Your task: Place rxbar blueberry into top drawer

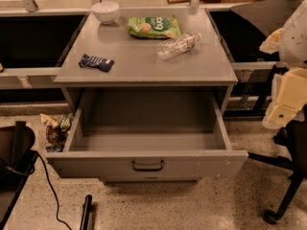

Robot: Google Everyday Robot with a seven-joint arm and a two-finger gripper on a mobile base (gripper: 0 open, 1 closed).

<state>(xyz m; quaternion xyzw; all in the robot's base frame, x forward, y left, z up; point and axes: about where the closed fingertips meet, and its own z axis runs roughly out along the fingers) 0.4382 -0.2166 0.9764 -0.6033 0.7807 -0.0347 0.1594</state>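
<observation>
The rxbar blueberry (96,62), a small dark blue wrapper with white lettering, lies flat on the left side of the grey cabinet top (139,63). The top drawer (146,138) below it is pulled fully open, and nothing shows inside. Its front panel carries a small dark bar handle (147,165). My gripper (284,102), cream and white, hangs at the right edge of the view. It is to the right of the cabinet, well apart from the bar, and I see nothing in it.
On the cabinet top are a white bowl (105,11) at the back left, a green snack bag (154,27) and a clear plastic bottle (178,45) lying on its side. A black chair base (283,195) stands right; a dark object with cable (17,152) left; wrappers (55,126) on the floor.
</observation>
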